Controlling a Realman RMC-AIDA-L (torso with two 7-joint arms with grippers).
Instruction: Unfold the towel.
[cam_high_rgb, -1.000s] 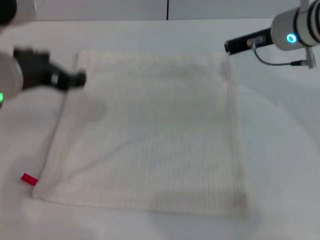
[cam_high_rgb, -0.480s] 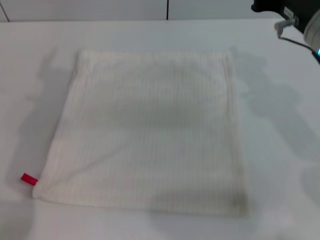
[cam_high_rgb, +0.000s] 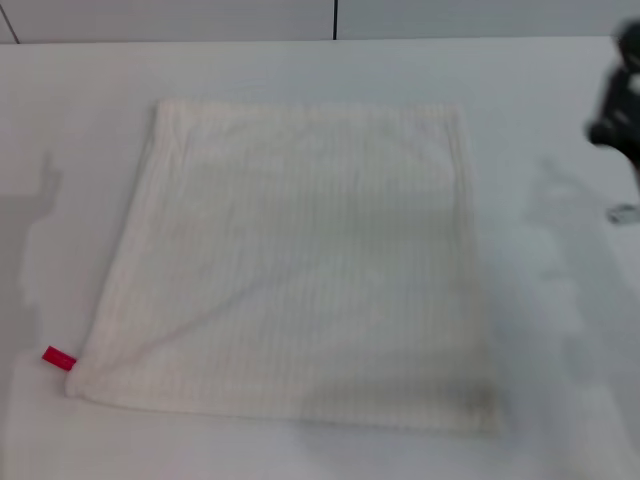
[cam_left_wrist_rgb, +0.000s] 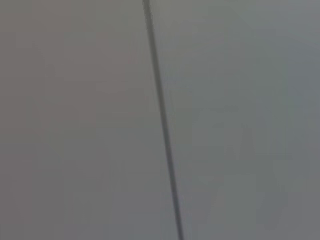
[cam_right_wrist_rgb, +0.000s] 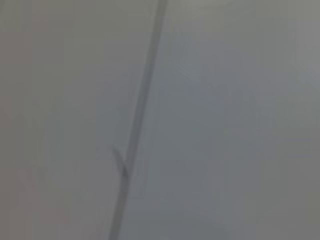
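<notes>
The towel (cam_high_rgb: 300, 265) lies spread flat in a single layer on the white table (cam_high_rgb: 560, 330), filling the middle of the head view, cream-white with faint ribbed stripes. It is roughly square but slightly skewed: the far edge runs straight from 9 to 3 o'clock, while the near edge is wider and slants a little, so the left side leans out toward 7 o'clock and the right side toward 5 o'clock. The long axis, if any, runs 12 to 6 o'clock, and the stripes run the same way. A shallow crease crosses the near-left part, rising from the 7 o'clock corner toward centre. The small red tag (cam_high_rgb: 58, 358) sticks out of that near-left corner, pointing toward 9 o'clock, flat on the table. Hemmed edges show along the far and right sides. No containers are in view. The right arm (cam_high_rgb: 618, 110) shows only as a dark blurred piece at the 3 o'clock edge of the head view, well apart from the towel; cannot tell whether its pincer is released or clenched. The left gripper is out of the head view. Both wrist views show only a plain grey surface crossed by a dark seam line (cam_left_wrist_rgb: 162, 130), with no fingers and no towel. Behind the table at 12 o'clock is a wall panel with a vertical seam (cam_high_rgb: 334, 18).
</notes>
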